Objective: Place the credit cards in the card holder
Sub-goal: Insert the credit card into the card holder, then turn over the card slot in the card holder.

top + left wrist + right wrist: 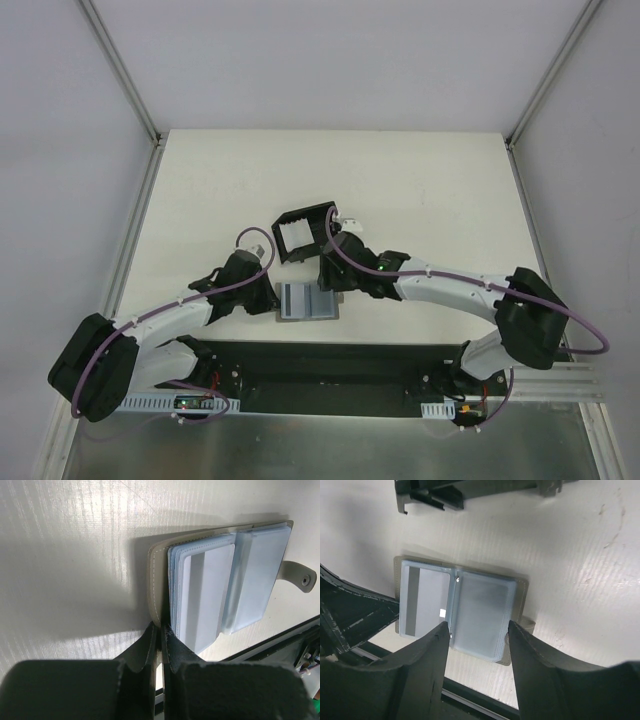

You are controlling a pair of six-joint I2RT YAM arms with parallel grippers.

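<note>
Two items on the tabletop (420, 190): black card holder (320, 214) at centre, grey wallet (308, 302) just near of it. Left gripper (161, 630) pinches the wallet's left cover, likely pinning it open. Right gripper (477, 630) hovers half-wide above it. Right wrist shows a striped credit card (422, 602) tucked in the wallet's left side; top view shows it too.

Top camera looks steeply down over the whole table (420, 190); both wrist cameras closely share the grey wallet (470, 605)
</note>
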